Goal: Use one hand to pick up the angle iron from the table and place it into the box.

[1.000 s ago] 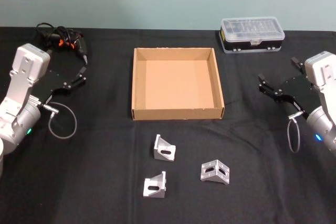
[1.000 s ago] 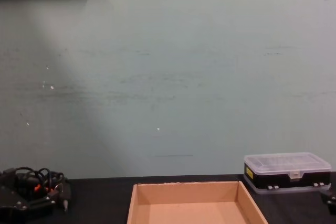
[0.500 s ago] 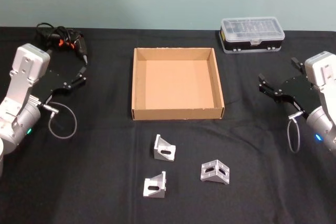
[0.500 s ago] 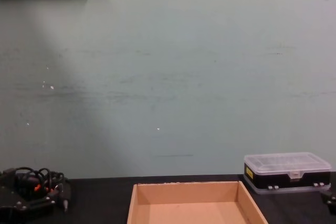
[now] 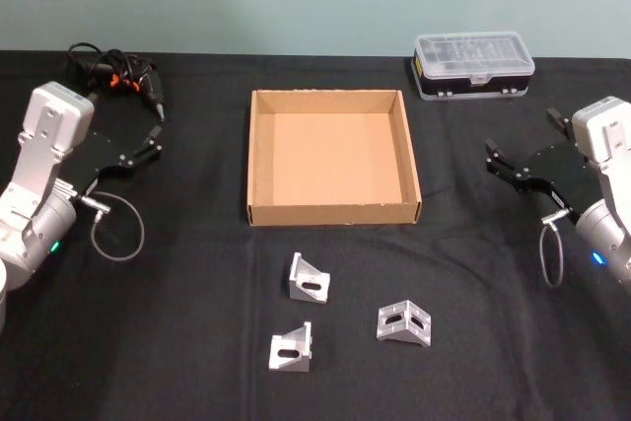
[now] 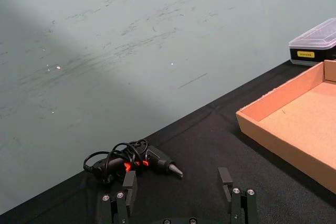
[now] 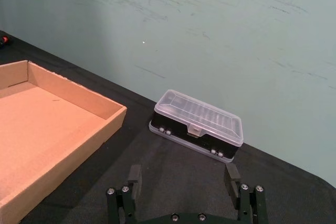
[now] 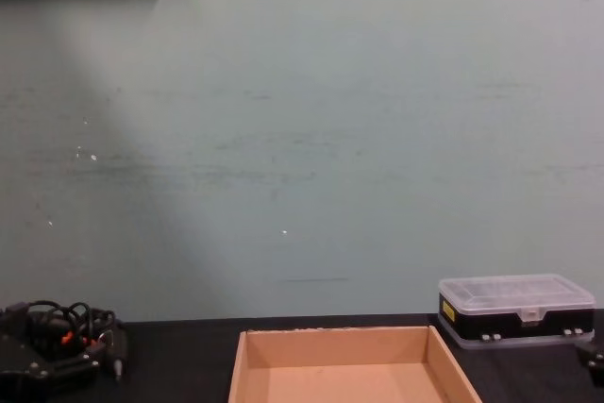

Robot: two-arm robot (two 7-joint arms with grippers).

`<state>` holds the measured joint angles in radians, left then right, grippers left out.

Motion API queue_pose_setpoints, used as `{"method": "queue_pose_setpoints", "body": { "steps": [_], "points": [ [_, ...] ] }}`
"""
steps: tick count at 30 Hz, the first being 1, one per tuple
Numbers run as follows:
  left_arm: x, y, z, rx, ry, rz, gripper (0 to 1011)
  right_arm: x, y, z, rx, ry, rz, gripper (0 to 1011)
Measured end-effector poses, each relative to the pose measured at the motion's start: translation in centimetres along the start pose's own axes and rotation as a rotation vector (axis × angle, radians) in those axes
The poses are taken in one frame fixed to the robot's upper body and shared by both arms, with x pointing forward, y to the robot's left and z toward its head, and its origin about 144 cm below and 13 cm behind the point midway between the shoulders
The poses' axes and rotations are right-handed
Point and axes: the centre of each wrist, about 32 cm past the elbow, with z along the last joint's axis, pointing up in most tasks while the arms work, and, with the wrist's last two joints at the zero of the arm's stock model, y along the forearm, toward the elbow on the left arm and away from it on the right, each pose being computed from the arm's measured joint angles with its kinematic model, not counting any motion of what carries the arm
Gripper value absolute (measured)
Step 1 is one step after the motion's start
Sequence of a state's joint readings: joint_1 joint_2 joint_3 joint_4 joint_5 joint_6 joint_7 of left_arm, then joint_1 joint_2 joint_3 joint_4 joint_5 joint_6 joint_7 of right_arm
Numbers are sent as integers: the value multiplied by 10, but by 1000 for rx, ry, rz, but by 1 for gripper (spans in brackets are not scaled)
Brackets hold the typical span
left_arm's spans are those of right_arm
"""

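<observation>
Since no pick's begun, I've got L gripper (image 5: pixel 150 143) and R gripper (image 5: pixel 521 143) parked, fingers apart, at table (image 5: pixel 197 293) side edges, leaving box (image 5: pixel 333 212) and front-edge angle irons (image 5: pixel 309 278) reachable.

From my console I count, on one black tabletop (image 5: pixel 197 342) | silvery angle irons (image 5: pixel 309 278) (image 5: pixel 292 348) (image 5: pixel 403 323): three | tan cardboard box (image 5: pixel 333 212): one | clear-lidded black case (image 5: pixel 474 64): one | black cable tangle (image 5: pixel 113 71): one | left pincer (image 6: pixel 177 182) plus right pincer (image 7: pixel 184 174): two
</observation>
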<state>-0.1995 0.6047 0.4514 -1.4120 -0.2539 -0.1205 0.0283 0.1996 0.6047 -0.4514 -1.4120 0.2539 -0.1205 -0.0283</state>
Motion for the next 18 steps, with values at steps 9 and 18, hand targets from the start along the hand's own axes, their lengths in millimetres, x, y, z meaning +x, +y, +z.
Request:
{"method": "queue_pose_setpoints", "body": {
  "steps": [9,18],
  "points": [
    [0,0,0,0,0,0,1000,0,0,0,0,0,0,1000],
    [0,0,0,0,0,0,1000,9,-5,10,33,91,15,1000]
  ]
}}
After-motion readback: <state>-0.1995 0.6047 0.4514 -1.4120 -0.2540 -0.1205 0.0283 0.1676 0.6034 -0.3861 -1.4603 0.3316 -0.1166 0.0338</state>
